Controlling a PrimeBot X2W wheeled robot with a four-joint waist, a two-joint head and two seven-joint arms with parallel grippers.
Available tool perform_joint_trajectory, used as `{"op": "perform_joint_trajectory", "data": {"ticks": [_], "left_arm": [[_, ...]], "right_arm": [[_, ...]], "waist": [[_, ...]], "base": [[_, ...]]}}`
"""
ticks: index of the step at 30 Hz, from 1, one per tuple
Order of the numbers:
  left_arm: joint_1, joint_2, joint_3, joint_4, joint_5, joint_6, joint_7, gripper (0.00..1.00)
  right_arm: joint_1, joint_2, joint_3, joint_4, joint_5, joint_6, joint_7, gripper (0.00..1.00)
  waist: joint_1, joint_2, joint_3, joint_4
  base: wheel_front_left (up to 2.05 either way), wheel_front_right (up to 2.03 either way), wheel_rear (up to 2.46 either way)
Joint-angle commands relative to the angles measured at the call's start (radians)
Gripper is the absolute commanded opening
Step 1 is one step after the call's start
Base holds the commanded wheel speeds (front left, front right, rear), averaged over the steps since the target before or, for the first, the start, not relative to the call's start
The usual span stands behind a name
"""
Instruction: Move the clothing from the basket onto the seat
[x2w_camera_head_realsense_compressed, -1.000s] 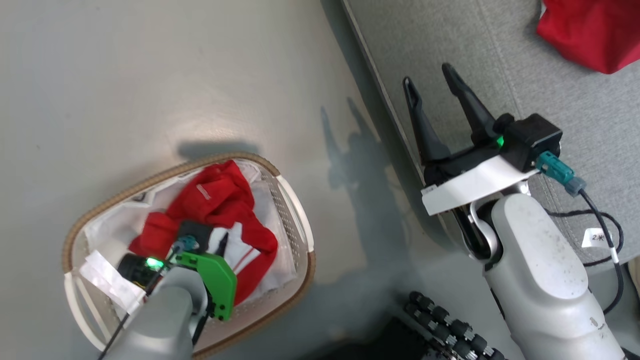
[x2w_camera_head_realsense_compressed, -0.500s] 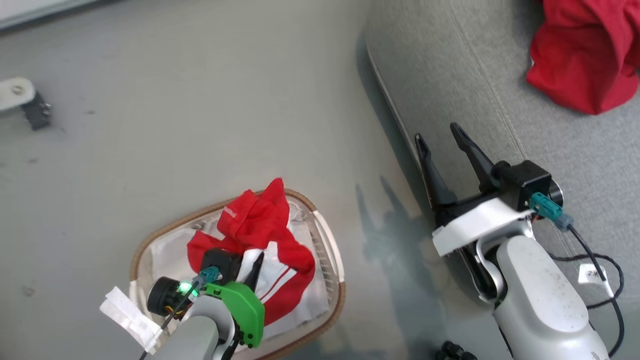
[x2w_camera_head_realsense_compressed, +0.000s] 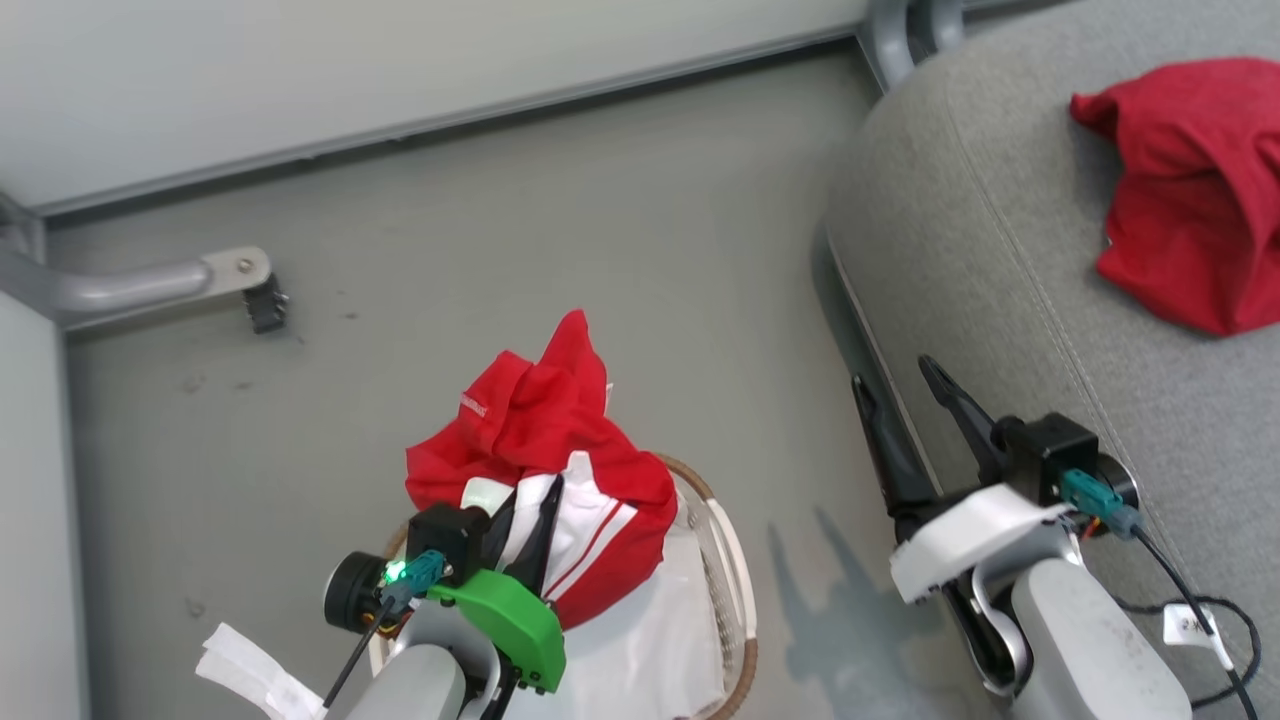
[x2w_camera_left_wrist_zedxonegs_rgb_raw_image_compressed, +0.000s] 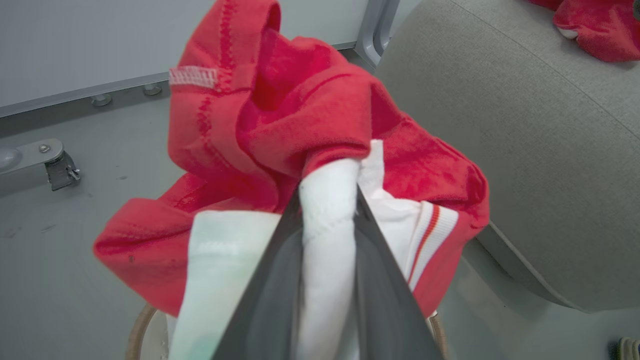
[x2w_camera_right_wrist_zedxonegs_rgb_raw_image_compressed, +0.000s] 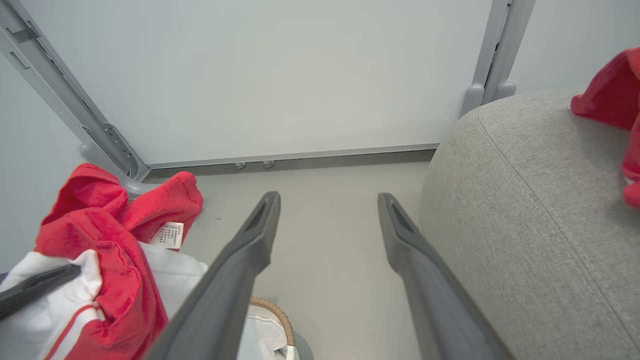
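Note:
My left gripper (x2w_camera_head_realsense_compressed: 535, 500) is shut on a white fold of the red-and-white striped garment (x2w_camera_head_realsense_compressed: 560, 470), which hangs lifted above the basket (x2w_camera_head_realsense_compressed: 735, 600). In the left wrist view the white fabric is pinched between the fingers (x2w_camera_left_wrist_zedxonegs_rgb_raw_image_compressed: 370, 250), with the garment (x2w_camera_left_wrist_zedxonegs_rgb_raw_image_compressed: 310, 125) bunched in front. The plain red garment (x2w_camera_head_realsense_compressed: 1190, 190) lies on the grey seat (x2w_camera_head_realsense_compressed: 960, 230) at the upper right. My right gripper (x2w_camera_head_realsense_compressed: 900, 385) is open and holds nothing, hovering over the seat's left edge. In the right wrist view the gripper (x2w_camera_right_wrist_zedxonegs_rgb_raw_image_compressed: 327, 200) points at the floor, with the striped garment (x2w_camera_right_wrist_zedxonegs_rgb_raw_image_compressed: 100, 235) at the left.
A white liner (x2w_camera_head_realsense_compressed: 660, 640) hangs in the basket. A grey metal frame leg with a caster (x2w_camera_head_realsense_compressed: 260, 300) stands on the floor at the left. A white wall panel (x2w_camera_head_realsense_compressed: 400, 60) runs along the back. A black cable (x2w_camera_head_realsense_compressed: 1200, 610) trails over the seat behind my right arm.
The left gripper has lifted the striped garment up out of the basket. The head camera has tilted up, so the wall and frame leg came into view.

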Motion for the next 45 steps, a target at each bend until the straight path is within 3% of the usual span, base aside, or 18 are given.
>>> {"op": "perform_joint_trajectory", "data": {"ticks": [1, 16, 22, 35, 45], "left_arm": [[0.022, -0.005, 0.009, -0.03, 0.005, -0.002, -0.003, 0.0], [0.073, -0.021, 0.126, -0.297, 0.047, -0.003, -0.003, 0.0], [0.081, -0.026, 0.103, -0.351, 0.047, -0.003, -0.003, 0.0], [0.065, -0.029, 0.022, -0.356, 0.024, -0.003, -0.003, 0.0], [0.041, -0.029, -0.112, -0.353, -0.029, -0.003, -0.003, 0.0]], "right_arm": [[0.032, -0.011, -0.01, 0.002, -0.002, -0.001, -0.002, 1.0], [0.147, -0.015, 0.004, 0.017, -0.01, -0.001, -0.002, 1.0], [0.146, -0.038, 0.156, -0.004, -0.01, -0.001, -0.002, 1.0], [-0.047, -0.127, 0.442, -0.032, 0.043, -0.001, -0.002, 1.0], [-0.152, -0.093, 0.536, 0.043, 0.102, -0.001, -0.002, 1.0]], "waist": [[0.0001, 0.0, -0.087, 0.076], [0.0001, 0.0, -0.189, 0.122], [0.0001, 0.0, -0.205, 0.147], [0.0001, 0.0, -0.201, 0.207], [0.0001, 0.0, -0.198, 0.276]], "base": [[0.0, 0.0, 0.0], [0.0, 0.0, 0.0], [0.0, 0.0, 0.0], [0.0, 0.0, 0.0], [0.0, 0.0, 0.0]]}}
